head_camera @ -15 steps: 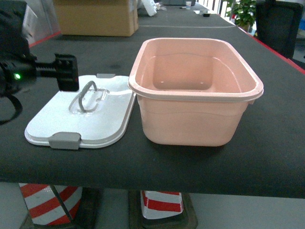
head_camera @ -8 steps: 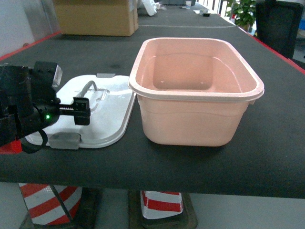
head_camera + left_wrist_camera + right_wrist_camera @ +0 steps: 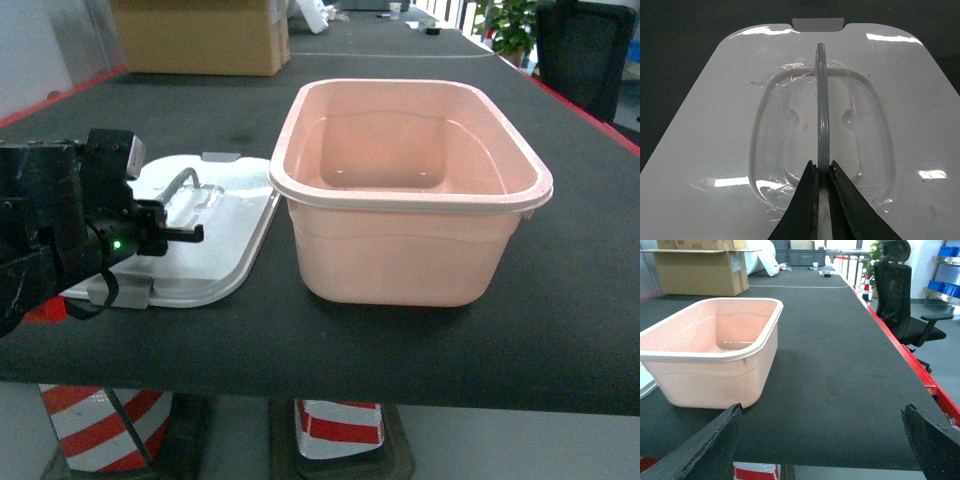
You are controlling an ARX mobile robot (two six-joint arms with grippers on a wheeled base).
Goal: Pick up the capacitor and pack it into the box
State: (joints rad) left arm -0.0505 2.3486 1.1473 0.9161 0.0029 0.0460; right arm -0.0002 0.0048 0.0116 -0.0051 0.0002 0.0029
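since the earlier frame the left gripper has advanced onto the lid beside the empty box, fingers pinched on its thin grey handle, likely light, rigid, slippery; right gripper spread wide, holding nothing.

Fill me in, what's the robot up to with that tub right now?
The left hand is pinched shut on the grey handle of the white lid, which lies flat on the black table just left of the pink box. The box is open and looks empty; no capacitor is visible in any view. The right hand hangs open, clear of the box and holding nothing.
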